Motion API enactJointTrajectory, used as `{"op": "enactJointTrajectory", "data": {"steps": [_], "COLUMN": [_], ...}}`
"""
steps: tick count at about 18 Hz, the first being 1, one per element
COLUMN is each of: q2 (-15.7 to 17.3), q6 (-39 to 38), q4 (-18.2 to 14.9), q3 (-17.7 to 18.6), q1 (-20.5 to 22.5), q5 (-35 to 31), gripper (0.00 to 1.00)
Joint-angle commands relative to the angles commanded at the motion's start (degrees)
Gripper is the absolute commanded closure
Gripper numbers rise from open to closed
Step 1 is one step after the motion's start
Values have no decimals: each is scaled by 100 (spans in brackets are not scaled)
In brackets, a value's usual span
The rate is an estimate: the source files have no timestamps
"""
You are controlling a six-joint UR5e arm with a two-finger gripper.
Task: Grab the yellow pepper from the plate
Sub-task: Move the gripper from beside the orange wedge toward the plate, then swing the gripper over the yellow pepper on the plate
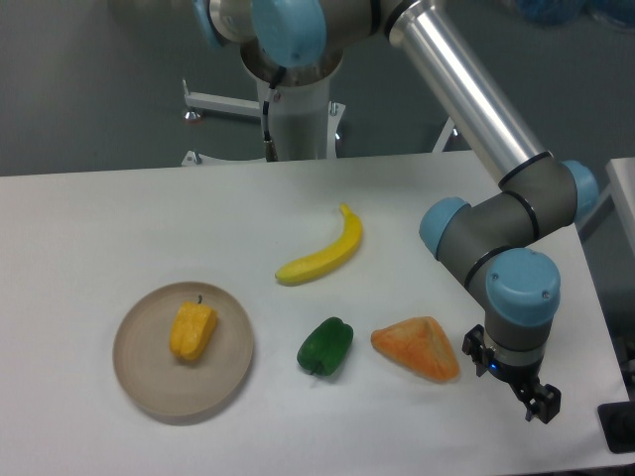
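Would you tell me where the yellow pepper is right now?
The yellow pepper lies on the plate at the table's front left in the camera view, left of the green pepper.

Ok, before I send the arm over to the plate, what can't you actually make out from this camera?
- Yellow pepper: only its top shows; its underside on the plate is hidden by the pepper itself.
- Arm base: cut off by the top edge.
- Dark object at the right edge: cut off.
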State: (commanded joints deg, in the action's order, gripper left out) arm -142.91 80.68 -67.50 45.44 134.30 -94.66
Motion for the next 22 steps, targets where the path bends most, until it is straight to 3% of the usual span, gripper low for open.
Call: {"op": "enactJointTrajectory", "data": {"steps": [5,10,18,22], "q2": [70,430,1493,1906], "q6": [-79,-527,-1396,-2502], "q4": [0,-70,-983,-1204], "q3": [52,386,1422,1844], "q1": [-53,-193,-500,-826], "q5": [-53,-62,9,455], "gripper": [0,0,0,0]}}
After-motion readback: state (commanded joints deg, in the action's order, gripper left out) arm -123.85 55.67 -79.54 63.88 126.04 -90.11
